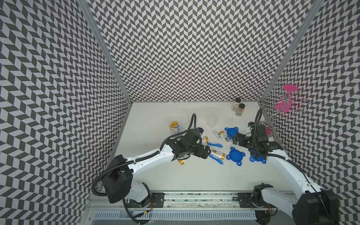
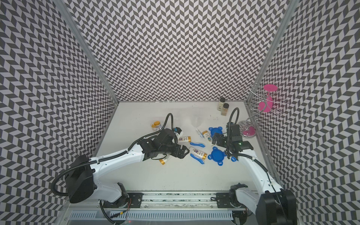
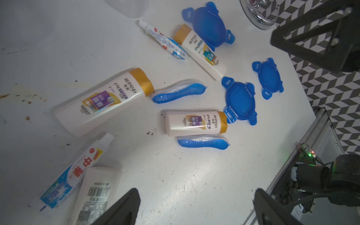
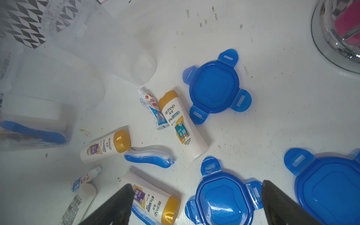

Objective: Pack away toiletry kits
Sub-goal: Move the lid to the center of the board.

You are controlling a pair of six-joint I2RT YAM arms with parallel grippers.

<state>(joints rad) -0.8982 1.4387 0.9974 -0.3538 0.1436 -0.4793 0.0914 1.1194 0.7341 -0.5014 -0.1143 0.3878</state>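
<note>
Toiletry items lie scattered mid-table: gold-capped white tubes [image 1: 226, 139] [image 3: 195, 123], toothpaste tubes [image 4: 153, 109] and blue toothbrushes [image 3: 179, 93] [image 3: 202, 143]. Three blue four-tab lids [image 1: 231, 132] [image 1: 235, 154] [image 4: 329, 187] lie to their right. A clear cup [image 1: 174, 125] at the left holds gold-capped tubes. An empty clear cup [image 4: 142, 66] sits behind the pile. My left gripper [image 1: 203, 153] [image 3: 196, 210] is open over bare table beside a tube. My right gripper [image 1: 235, 139] [image 4: 196, 204] hangs open above a lid [image 4: 224, 202], holding nothing.
Two black-capped spice jars [image 1: 238, 107] stand at the back right. A wire stand with pink discs [image 1: 286, 99] rises by the right wall, its glass base [image 4: 335, 39] close to the right arm. Patterned walls enclose three sides.
</note>
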